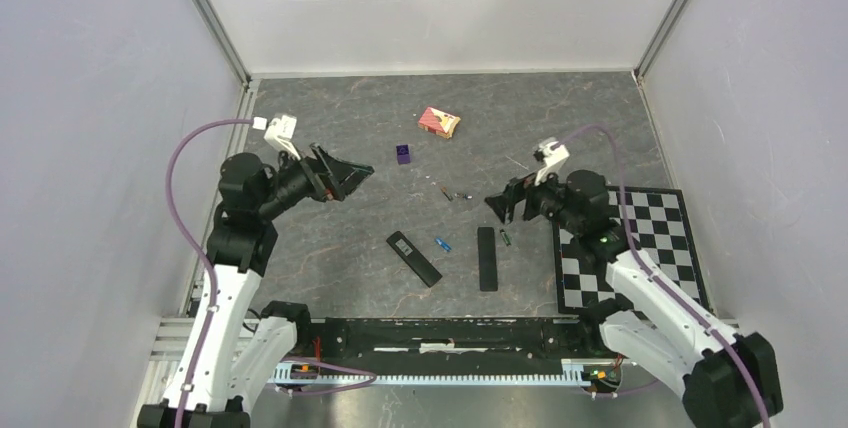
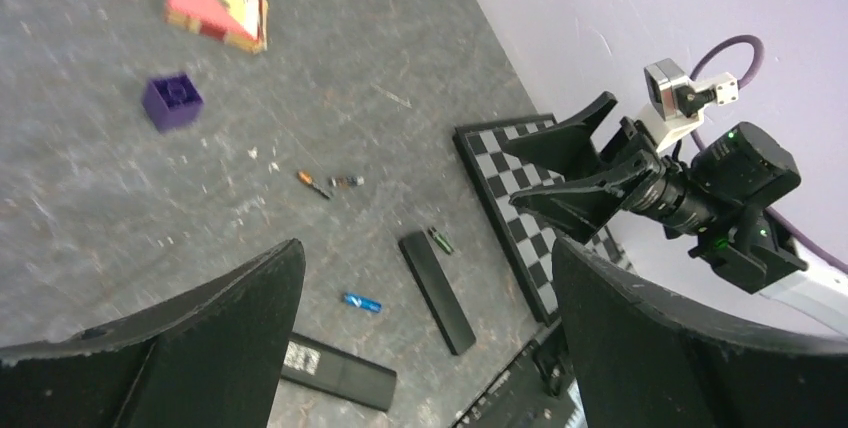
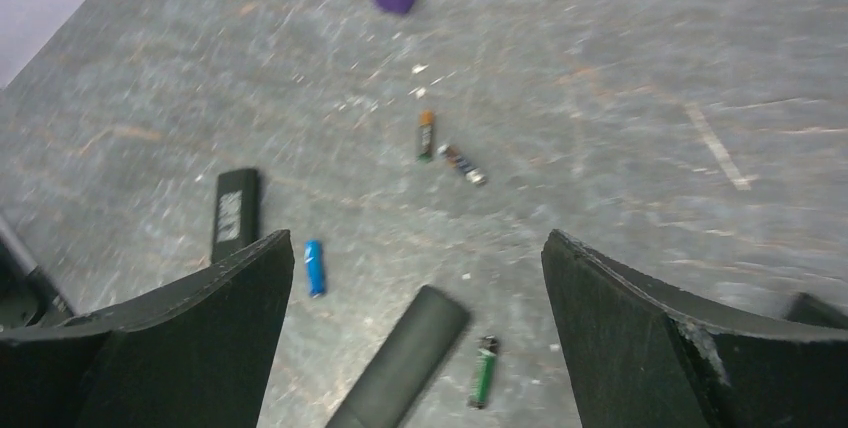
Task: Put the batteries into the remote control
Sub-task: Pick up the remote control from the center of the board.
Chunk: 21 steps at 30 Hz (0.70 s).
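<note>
left fingers (image 2: 200, 348) and right fingers (image 3: 650, 338) hang spread and empty. remote control (image 1: 413, 258) lies on the bench (image 1: 330, 118), blue battery (image 1: 442, 244) just beside it, green battery (image 1: 506, 238) farther right. nothing loaded yet; i reckon next i lower onto the long black slab right of the blue battery and pinch.

left arm (image 1: 215, 316) first: white shells on the long links, chunky black joints above them, and a purple cable (image 1: 170, 180) running to a small white camera block (image 1: 281, 130). right arm (image 1: 655, 298) wears the same white and black, with a second purple cable (image 1: 598, 130) and a tiny green light (image 1: 605, 239) glowing on its dark housing. left gripper (image 1: 357, 180) and right gripper (image 1: 497, 206) both carry matte black, wedge-shaped fingers with scuffed pale edges.
</note>
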Tool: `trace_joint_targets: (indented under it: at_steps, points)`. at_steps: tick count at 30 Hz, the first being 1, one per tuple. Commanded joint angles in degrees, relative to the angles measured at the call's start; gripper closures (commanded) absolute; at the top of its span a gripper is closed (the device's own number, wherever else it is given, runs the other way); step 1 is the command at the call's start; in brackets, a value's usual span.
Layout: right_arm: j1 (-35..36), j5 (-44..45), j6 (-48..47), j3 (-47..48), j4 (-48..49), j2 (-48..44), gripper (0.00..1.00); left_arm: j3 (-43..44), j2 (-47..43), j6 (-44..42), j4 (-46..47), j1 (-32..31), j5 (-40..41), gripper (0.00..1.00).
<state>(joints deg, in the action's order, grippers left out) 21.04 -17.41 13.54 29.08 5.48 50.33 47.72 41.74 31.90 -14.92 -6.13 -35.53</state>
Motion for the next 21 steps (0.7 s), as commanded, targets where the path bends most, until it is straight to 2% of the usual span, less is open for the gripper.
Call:
trace_joint_targets:
  at_steps: [1, 6, 10, 13, 17, 21]
  points:
    - [7.75, 7.75, 3.14, -0.8, -0.95, 2.79, 0.04, -4.27, 0.12, 7.57, 5.28, -0.06, -1.23, 0.0]
    - [16.71, 19.33, 4.3, -1.09, -8.11, 7.03, 0.16, -8.34, -0.09, 9.24, 0.79, -0.06, 10.31, 0.0]
    - [25.19, 34.5, 10.42, 1.49, -17.54, 11.92, 0.16, -8.47, 0.23, 8.94, -3.46, -0.02, 17.69, 0.0]
    - [31.14, 41.86, 17.28, 3.93, -24.88, 16.36, 0.14, -8.62, 0.13, 8.71, -5.09, -0.04, 22.01, 0.0]
    - [37.24, 43.81, 23.66, 6.43, -29.15, 22.31, 0.14, -9.43, 0.44, 8.97, -5.3, -0.02, 24.17, 0.0]
    - [39.28, 42.72, 27.26, 7.13, -29.08, 24.91, 0.17, -9.97, 0.8, 9.04, -5.38, -0.04, 24.82, 0.0]
